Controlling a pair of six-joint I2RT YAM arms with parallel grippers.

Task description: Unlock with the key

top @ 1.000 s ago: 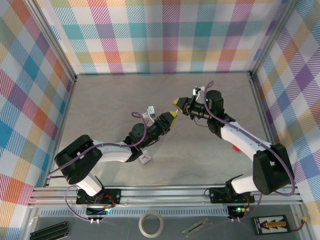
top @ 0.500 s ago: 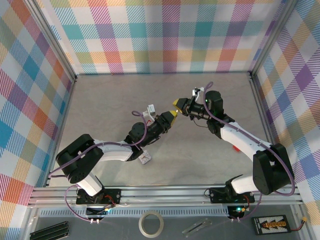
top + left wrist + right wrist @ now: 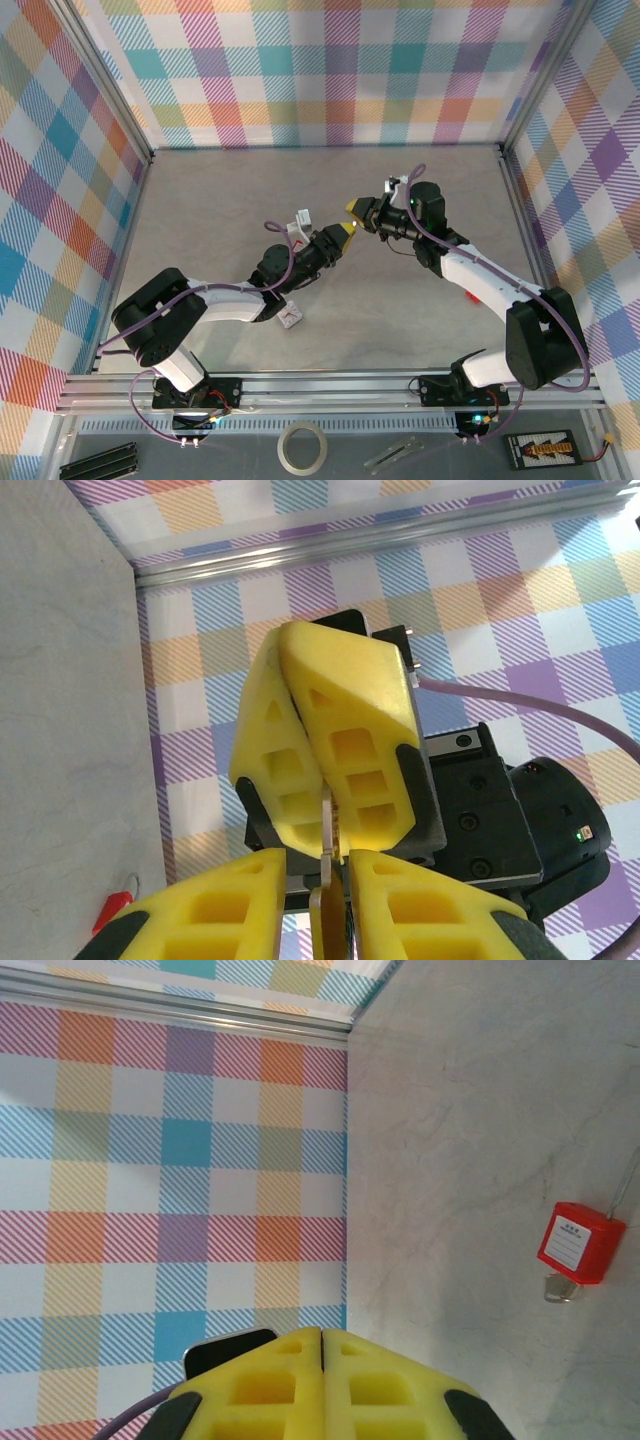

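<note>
Since it narrowed, the left end effector [image 3: 346, 229] apparently grips the key [image 3: 328, 921].

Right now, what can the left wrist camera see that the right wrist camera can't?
The left wrist view has the key, held in the left pincer, its other end pinched by the right pincer. The right wrist view has the red padlock with its white label, lying on the grey table; the left wrist view shows the padlock too, at its lower left. Both have the right pincer's shut yellow fingers, the table and the checked wall.
</note>
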